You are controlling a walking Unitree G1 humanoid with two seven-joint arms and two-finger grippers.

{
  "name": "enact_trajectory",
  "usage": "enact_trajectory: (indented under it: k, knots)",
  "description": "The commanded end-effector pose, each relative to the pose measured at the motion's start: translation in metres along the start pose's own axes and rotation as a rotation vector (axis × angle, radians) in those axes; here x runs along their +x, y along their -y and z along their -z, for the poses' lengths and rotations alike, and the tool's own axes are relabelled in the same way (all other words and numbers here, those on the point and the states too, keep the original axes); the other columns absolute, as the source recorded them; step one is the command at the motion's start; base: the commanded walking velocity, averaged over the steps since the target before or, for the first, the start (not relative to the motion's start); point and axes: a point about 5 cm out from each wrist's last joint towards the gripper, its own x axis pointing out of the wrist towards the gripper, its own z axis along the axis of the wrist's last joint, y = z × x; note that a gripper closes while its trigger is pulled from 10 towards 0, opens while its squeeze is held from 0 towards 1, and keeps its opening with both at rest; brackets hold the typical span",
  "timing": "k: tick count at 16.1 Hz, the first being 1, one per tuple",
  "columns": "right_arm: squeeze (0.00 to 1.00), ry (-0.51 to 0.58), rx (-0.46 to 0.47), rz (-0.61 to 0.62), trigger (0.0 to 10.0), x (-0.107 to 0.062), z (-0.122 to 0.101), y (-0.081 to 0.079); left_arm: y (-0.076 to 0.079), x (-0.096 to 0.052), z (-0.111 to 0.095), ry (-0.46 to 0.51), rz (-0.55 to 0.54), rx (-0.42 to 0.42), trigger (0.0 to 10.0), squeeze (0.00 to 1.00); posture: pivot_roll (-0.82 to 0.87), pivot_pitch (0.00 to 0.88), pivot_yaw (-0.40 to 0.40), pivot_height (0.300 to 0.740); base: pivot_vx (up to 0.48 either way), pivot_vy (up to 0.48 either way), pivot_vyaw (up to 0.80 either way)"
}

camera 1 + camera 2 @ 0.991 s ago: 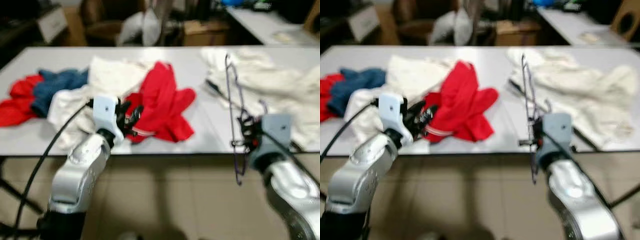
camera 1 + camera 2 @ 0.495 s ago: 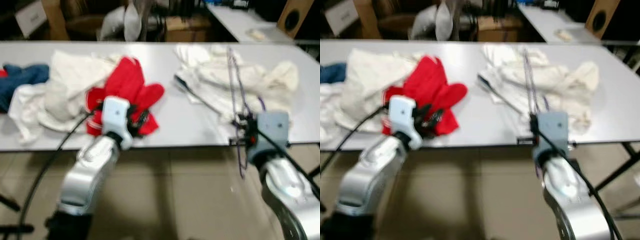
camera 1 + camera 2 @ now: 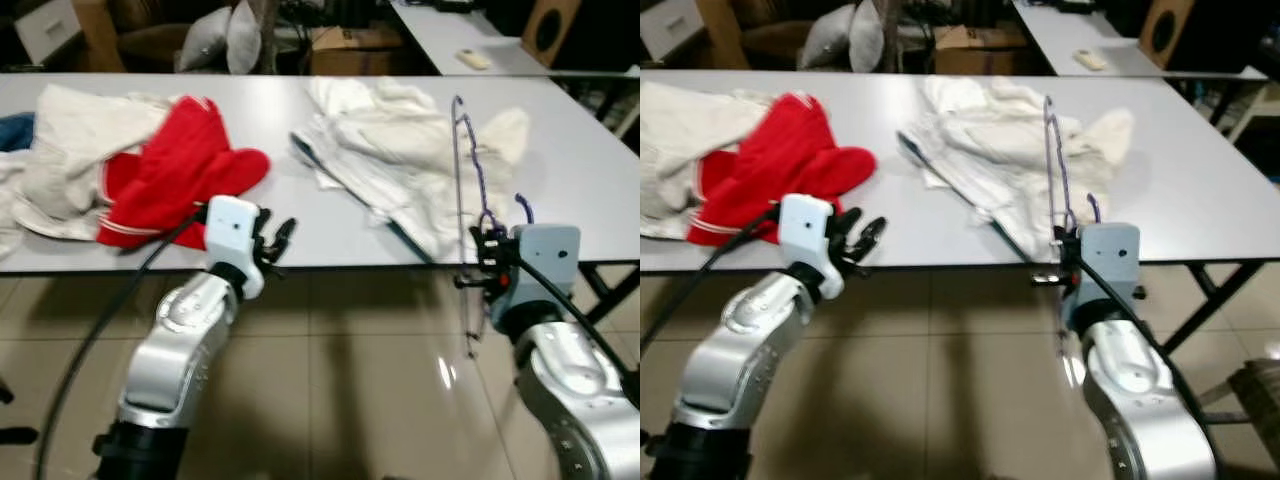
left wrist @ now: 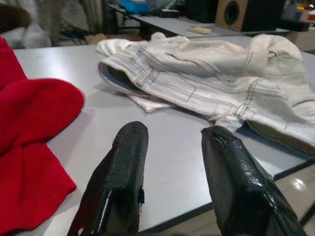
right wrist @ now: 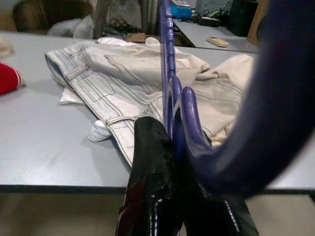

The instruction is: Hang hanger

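A thin purple hanger [image 3: 463, 190] stands upright in my right gripper [image 3: 486, 252], which is shut on its middle at the table's front edge; its hook [image 5: 193, 125] curls close to the wrist camera. Behind it on the grey table [image 3: 330, 225] lie white jeans [image 3: 400, 150]. My left gripper [image 3: 272, 240] is open and holds nothing, its black fingers [image 4: 125, 172] hovering at the table's front edge beside a red garment [image 3: 170, 170].
A cream garment [image 3: 60, 150] lies left of the red one. Beyond the table stand a second table [image 3: 450, 30], a cardboard box [image 3: 345, 50], a speaker [image 3: 548, 20] and chairs. Table legs [image 3: 605, 290] cross at the right; tiled floor [image 3: 350, 400] lies below.
The camera has swung right, so the clothes shifted left in view and the blue garment almost left the picture. The right gripper still holds the hanger upright; the left stays open.
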Motion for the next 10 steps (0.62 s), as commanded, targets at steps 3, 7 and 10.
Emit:
enact_trajectory:
  k: [3,7,10]
  knots:
    - [0.0,-0.038,0.037,0.066,10.0,-0.012,0.017,0.013,0.007,0.001,-0.005,0.018,0.045,0.042,10.0,0.0,-0.02,0.043,0.047,0.74,0.0,0.0,0.0]
    - [0.0,-0.072,0.064,0.085,10.0,-0.011,0.025,0.019,-0.003,-0.004,0.003,-0.008,-0.024,0.008,10.0,0.0,-0.02,0.068,0.024,0.74,0.0,0.0,0.0]
    - [0.0,-0.089,0.142,0.13,10.0,-0.013,0.031,0.027,0.002,-0.007,0.005,-0.009,0.027,0.024,10.0,0.0,-0.01,0.057,0.03,0.74,0.0,0.102,-0.17]
